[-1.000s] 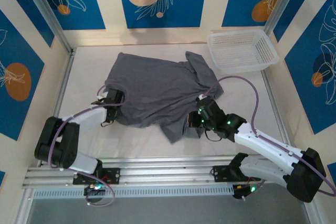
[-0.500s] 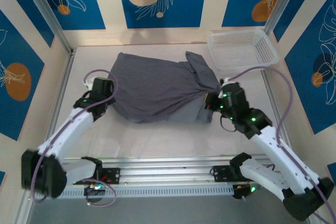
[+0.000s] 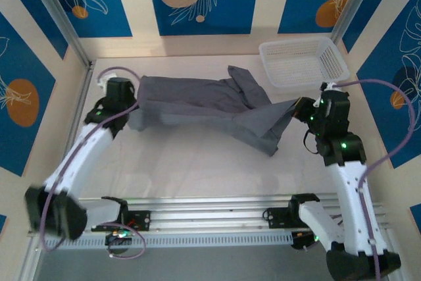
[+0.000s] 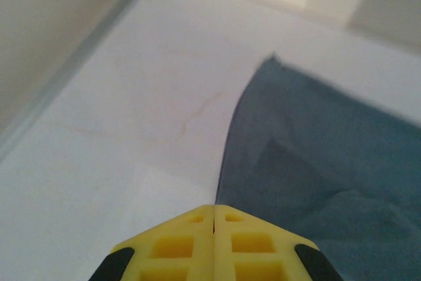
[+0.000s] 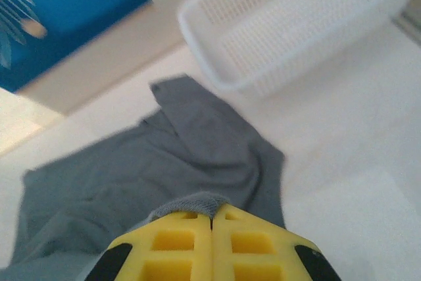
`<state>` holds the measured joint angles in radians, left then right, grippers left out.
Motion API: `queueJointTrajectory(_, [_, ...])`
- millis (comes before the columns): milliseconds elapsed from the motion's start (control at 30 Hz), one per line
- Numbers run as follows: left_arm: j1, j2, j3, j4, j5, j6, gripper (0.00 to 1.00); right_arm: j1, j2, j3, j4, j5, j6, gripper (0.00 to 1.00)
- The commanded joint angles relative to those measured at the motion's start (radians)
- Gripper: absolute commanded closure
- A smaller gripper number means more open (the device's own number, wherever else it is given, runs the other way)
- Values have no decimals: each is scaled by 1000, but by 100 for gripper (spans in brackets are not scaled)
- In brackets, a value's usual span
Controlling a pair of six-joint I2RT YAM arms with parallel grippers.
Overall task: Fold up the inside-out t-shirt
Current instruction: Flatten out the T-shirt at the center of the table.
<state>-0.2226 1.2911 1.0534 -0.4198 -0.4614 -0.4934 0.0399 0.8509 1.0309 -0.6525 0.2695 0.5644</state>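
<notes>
The left gripper [image 3: 133, 100] is pinched shut on one end of the grey t-shirt [image 3: 197, 100], and the right gripper [image 3: 300, 108] on the other. It is pulled long between them over the smooth white table [image 3: 197, 169]. Soft, thin, floppy cloth; I'd grab hems and corners. A basket [image 3: 302, 64] sits close by.

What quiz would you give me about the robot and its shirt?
1. True or false: the shirt lies inside the basket.
2. The left fingers and right fingers are shut. How many of the two pairs grip the shirt? A) neither B) one C) both
3. Fill in: the basket stands at the table's far ___ corner.
Key: 1 false; 2 C; 3 right.
</notes>
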Motion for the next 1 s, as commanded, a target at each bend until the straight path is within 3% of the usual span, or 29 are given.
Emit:
queueJointTrajectory(0, [12, 120, -33, 141, 104, 27, 100, -18, 17, -59, 17, -104, 14, 100])
queueJointTrajectory(200, [12, 274, -27, 192, 173, 6, 100, -17, 51, -99, 16, -175, 9, 100])
queueJointTrajectory(333, [11, 283, -20, 149, 176, 18, 73, -13, 45, -106, 19, -183, 12, 100])
queueJointTrajectory(400, [12, 257, -38, 131, 164, 16, 69, -7, 44, -104, 16, -189, 12, 100])
queueJointTrajectory(567, [25, 213, -104, 108, 152, -20, 67, 23, 37, -121, 26, -187, 23, 100])
queueJointTrajectory(767, [73, 292, -88, 153, 301, -19, 62, 65, 39, -124, 29, -168, 24, 100])
queueJointTrajectory(967, [88, 372, -41, 194, 329, -33, 57, 88, 38, -119, 21, -156, 20, 100])
